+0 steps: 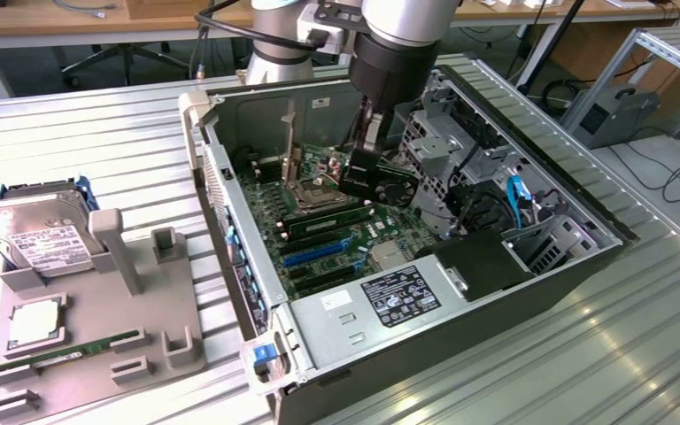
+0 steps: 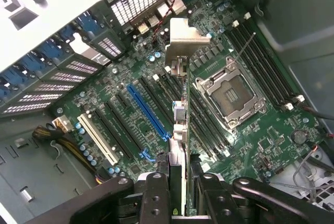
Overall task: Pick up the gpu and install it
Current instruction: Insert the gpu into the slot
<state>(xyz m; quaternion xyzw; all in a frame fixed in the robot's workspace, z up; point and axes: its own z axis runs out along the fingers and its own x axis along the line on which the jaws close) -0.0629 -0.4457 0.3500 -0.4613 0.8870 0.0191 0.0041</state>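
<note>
The tool [image 2: 180, 185] is clamped narrowly on the slim black expansion card with a silvery end bracket, the gpu [image 2: 180, 119], held edge-on. Its long axis runs straight out ahead of the tool (bracket end farthest), at a clear angle to the long blue slot [image 2: 147, 112] just beside it on the green motherboard [image 2: 271, 135] beneath. I cannot tell whether its edge touches a slot yet.

Green motherboard [image 2: 261, 148], one blue slot [image 2: 148, 112], one white slot [image 2: 97, 138], black gpu [image 2: 179, 125] (silvery end bracket [image 2: 186, 36])
</note>
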